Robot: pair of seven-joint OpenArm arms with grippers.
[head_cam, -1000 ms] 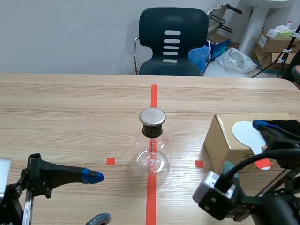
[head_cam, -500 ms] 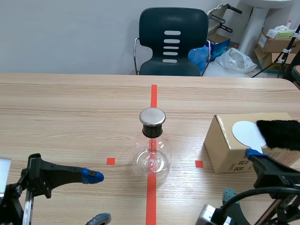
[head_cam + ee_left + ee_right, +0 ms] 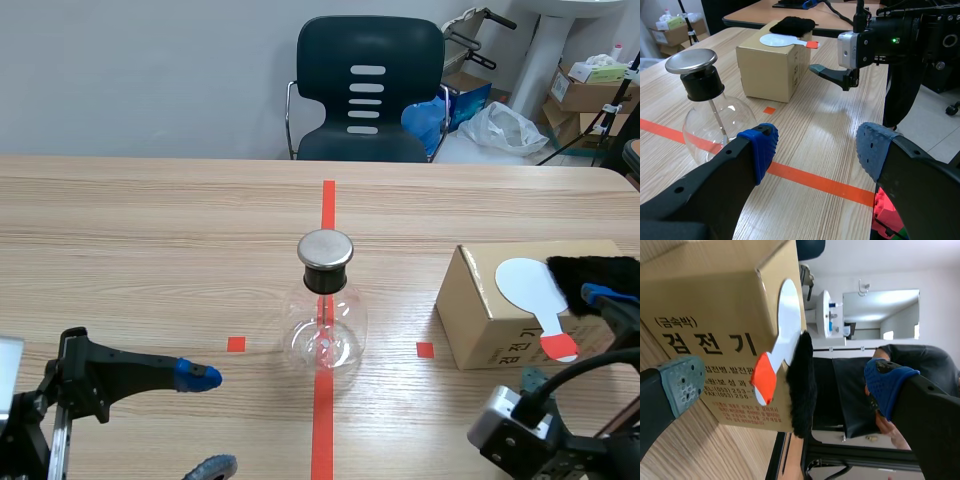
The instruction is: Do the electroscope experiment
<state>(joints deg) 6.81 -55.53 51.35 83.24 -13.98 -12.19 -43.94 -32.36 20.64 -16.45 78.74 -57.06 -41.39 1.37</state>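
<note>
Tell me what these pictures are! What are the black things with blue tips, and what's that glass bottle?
Those are two robot arms. Each ends in a gripper, two fingers with soft tips. One picture looks across the wooden table from between the arms; the other two come from small cameras on the arms' wrists. The left gripper is open, near the glass flask with a metal cap. The right gripper is open too, by a cardboard box. On the box lie a white paddle with an orange handle and a black fuzzy cloth. Nothing is held.
</note>
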